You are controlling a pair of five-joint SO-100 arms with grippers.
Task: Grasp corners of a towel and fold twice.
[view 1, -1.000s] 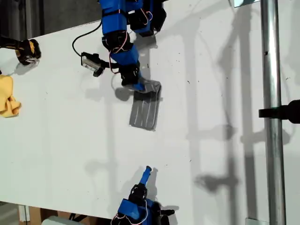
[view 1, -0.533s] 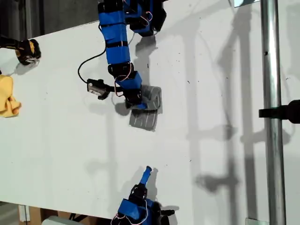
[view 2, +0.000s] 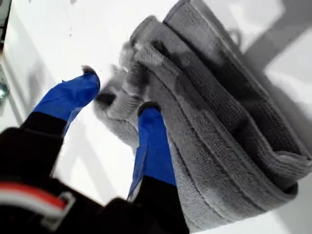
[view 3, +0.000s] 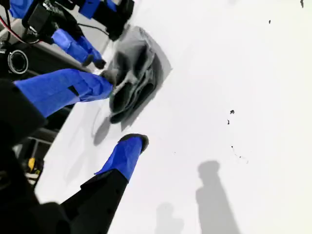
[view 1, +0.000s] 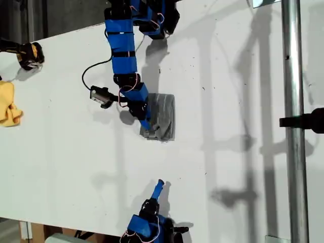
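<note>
Since a second ago my first gripper dragged the towel edge over; it's folded at table centre, toward 12. Fingers spread around a soft, limp corner; pinch there. My second gripper gapes empty.

The place looked like a robotics lab or maker's workbench rather than a home. A plain white surface filled the exterior view, scuffed with small dark specks. Two small blue 3D-printed-looking arms were mounted at its opposite edges, one with exposed red and white wiring and a loose black cable. A bare metal pole ran along the exterior view's right with a black clamp on it, like a camera or lighting stand.
</note>
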